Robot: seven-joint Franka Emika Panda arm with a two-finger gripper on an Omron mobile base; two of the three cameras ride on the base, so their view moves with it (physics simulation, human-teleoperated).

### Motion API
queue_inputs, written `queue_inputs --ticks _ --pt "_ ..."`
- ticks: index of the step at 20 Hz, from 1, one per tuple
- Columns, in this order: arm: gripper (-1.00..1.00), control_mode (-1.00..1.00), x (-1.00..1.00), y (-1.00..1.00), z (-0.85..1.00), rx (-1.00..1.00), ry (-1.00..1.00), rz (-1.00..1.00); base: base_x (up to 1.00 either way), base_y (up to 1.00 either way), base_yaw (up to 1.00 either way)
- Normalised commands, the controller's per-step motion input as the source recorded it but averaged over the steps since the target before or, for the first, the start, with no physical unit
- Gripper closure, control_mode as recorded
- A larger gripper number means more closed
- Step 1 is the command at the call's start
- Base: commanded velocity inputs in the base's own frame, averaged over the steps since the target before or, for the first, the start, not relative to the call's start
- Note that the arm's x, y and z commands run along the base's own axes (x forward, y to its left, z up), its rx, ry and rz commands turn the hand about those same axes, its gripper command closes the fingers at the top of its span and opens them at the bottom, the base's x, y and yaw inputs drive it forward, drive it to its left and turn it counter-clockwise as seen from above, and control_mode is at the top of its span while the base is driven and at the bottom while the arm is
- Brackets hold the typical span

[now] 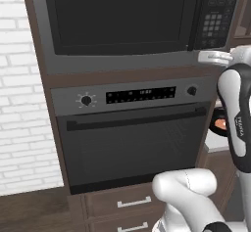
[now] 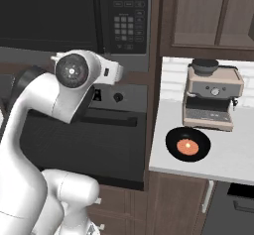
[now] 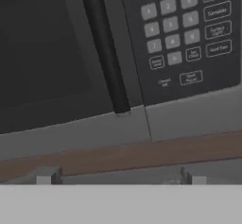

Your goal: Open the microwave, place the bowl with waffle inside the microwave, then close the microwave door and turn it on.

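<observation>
Your microwave is built into a brown cabinet, directly above a grey oven. Its door is shut, the dark glass flush with the frame. In the hand view you look straight at the lower right part of the microwave: the dark vertical handle runs down beside the keypad, which sits just right of it. Your gripper is spread wide and holds nothing; its two fingertips rise just below the microwave's bottom edge, apart from it. The bowl sits on a white counter to the right of the microwave and lower than it, with the waffle at its centre. A coffee machine stands just behind the bowl.
</observation>
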Motion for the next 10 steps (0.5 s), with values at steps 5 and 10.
queue_inputs --ticks 5,10 --pt "-1.00 -1.00 0.01 0.05 0.76 -0.15 -0.01 0.04 0.00 0.00 0.00" --pt "-1.00 -1.00 0.00 0.01 0.34 -0.09 -0.01 0.01 0.00 0.00 0.00"
